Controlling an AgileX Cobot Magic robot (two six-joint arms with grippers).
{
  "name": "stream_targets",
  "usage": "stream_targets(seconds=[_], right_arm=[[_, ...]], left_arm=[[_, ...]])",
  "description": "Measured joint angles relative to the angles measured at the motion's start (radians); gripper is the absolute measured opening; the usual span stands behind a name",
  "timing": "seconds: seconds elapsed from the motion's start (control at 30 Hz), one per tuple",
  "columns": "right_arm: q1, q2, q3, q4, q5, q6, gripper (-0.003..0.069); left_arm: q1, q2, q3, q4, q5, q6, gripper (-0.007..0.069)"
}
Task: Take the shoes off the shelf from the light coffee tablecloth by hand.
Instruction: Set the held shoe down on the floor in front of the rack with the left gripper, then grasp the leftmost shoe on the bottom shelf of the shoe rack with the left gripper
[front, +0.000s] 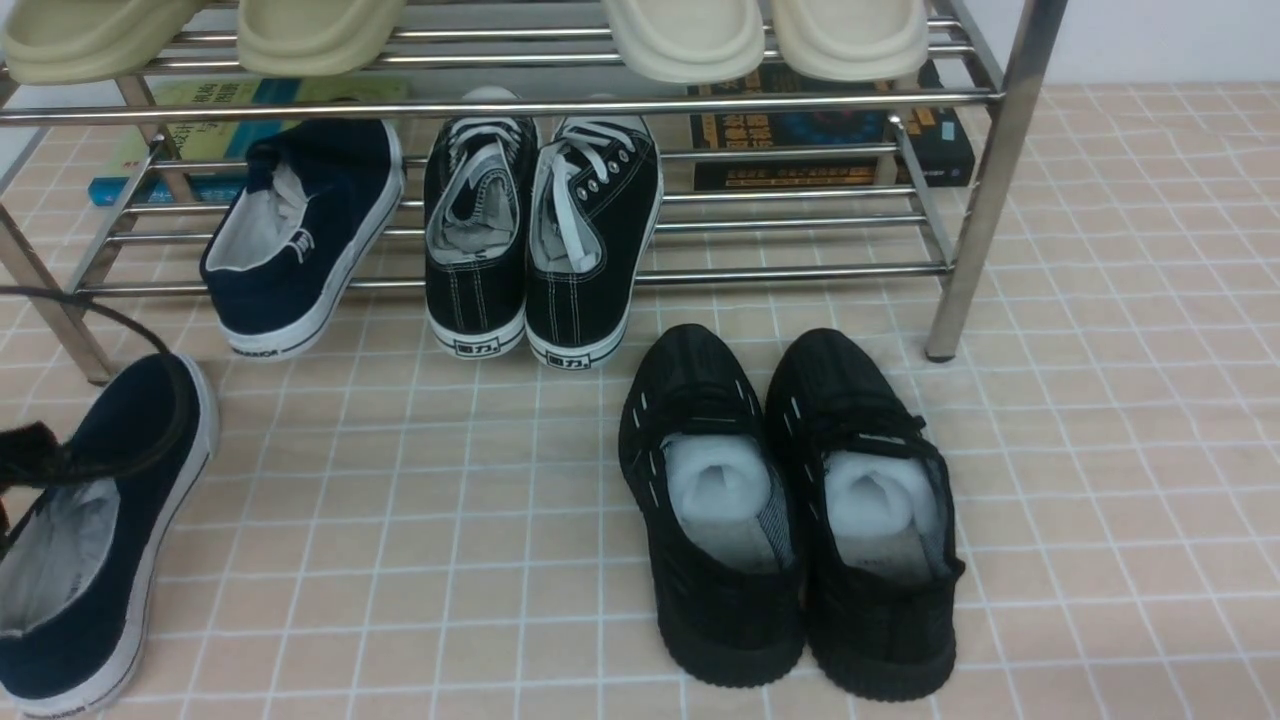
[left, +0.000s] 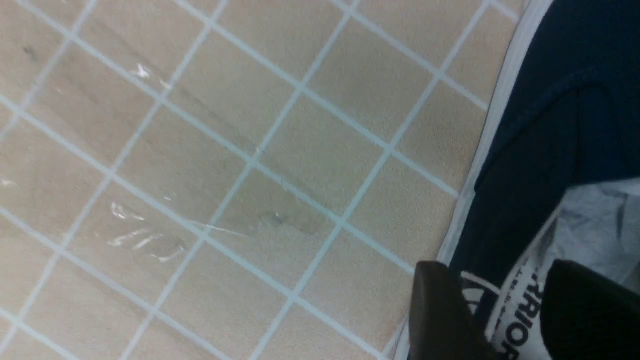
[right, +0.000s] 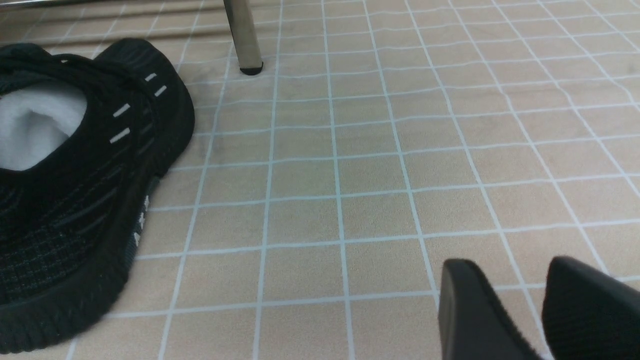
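One navy slip-on shoe (front: 300, 235) leans heel-out on the lower tier of the chrome shelf (front: 700, 272), at its left end. The other navy shoe (front: 110, 530) lies on the light coffee tablecloth (front: 450, 520) at the front left. My left gripper (left: 497, 272) is open. Its fingers straddle this shoe's side collar (left: 520, 310), one outside by the white sole and one over the grey lining. Only a dark piece of the left gripper (front: 30, 455) shows at the front view's edge. My right gripper (right: 510, 262) is open over bare cloth, right of the black knit shoes.
Black lace-up sneakers (front: 540, 240) stand on the lower tier beside the navy shoe. A pair of black knit shoes (front: 790, 510) sits on the cloth in front. Cream slippers (front: 690, 35) fill the top tier. Books (front: 830, 130) lie behind. A shelf leg (front: 985, 200) stands at right.
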Motion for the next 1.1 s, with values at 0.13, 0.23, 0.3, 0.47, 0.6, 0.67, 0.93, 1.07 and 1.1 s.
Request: stream_targets(seconds=[0.13,0.23,0.3,0.47,0.6,0.67,0.93,1.07,1.1], right_arm=[[0.0,0.0,0.0,0.0,0.0,0.0,0.0239],[0.0,0.0,0.0,0.0,0.0,0.0,0.0239],[0.0,0.0,0.0,0.0,0.0,0.0,0.0239],[0.0,0.0,0.0,0.0,0.0,0.0,0.0239],[0.0,0.0,0.0,0.0,0.0,0.0,0.0239],[0.0,0.0,0.0,0.0,0.0,0.0,0.0239],[0.0,0.0,0.0,0.0,0.0,0.0,0.0239],[0.0,0.0,0.0,0.0,0.0,0.0,0.0239],[0.0,0.0,0.0,0.0,0.0,0.0,0.0239]], left_arm=[[0.0,0.0,-0.106,0.001,0.116,0.0,0.036],[0.0,0.0,-0.185,-0.023,0.196,0.013,0.033],[0.0,0.0,-0.257,-0.065,0.26,0.047,0.0242],[0.0,0.003,-0.336,-0.17,0.297,0.175,0.0028],[0.0,0.043,-0.407,-0.275,0.33,0.28,0.0001],[0.0,0.061,-0.427,-0.315,0.34,0.306,0.0001],[0.0,0.215,-0.573,-0.559,0.361,0.417,0.0057],[0.0,0.264,-0.619,-0.594,0.361,0.435,0.0139],[-0.005,0.284,-0.635,-0.596,0.36,0.437,0.0192]])
